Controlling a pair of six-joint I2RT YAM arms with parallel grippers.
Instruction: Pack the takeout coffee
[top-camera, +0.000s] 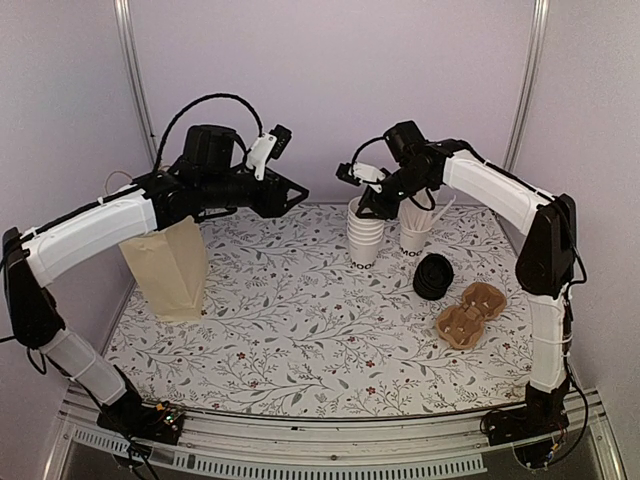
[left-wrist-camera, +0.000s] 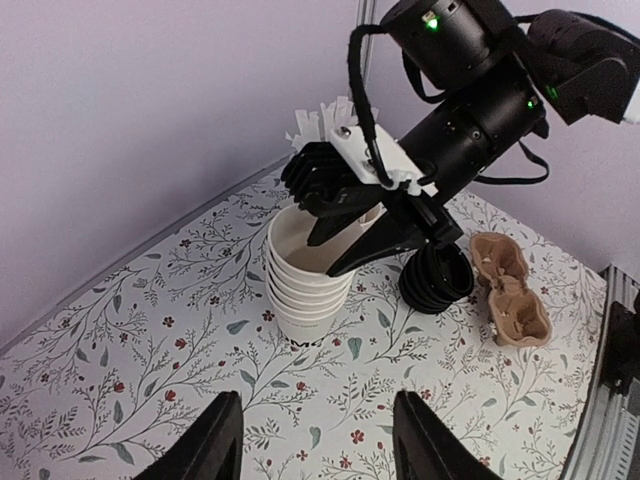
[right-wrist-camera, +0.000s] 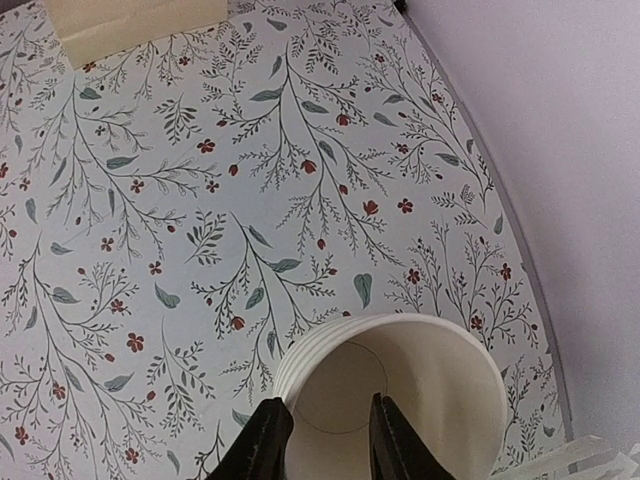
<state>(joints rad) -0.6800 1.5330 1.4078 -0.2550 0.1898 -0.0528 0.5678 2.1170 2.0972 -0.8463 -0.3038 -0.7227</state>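
Note:
The takeout coffee cups (top-camera: 364, 240) are white paper cups with black lettering low on the side. They are nested in one stack (left-wrist-camera: 305, 300) at the back middle of the table, with no lids on. My right gripper (top-camera: 368, 208) is down at the stack's top. In the right wrist view its jaws (right-wrist-camera: 325, 405) straddle the top cup's (right-wrist-camera: 440, 390) rim, one finger on the outer edge and one inside. The cup's inner wall shows in the gap between them. My left gripper (top-camera: 297, 195) hangs open in the air left of the stack, its fingers (left-wrist-camera: 215, 440) empty.
A stack of black lids (top-camera: 434, 277) and a brown pulp cup carrier (top-camera: 470, 313) lie to the right of the cups. A white cup of straws (top-camera: 416, 238) stands just behind the right gripper. A tall cream paper bag (top-camera: 170, 268) stands at the left, under the left arm.

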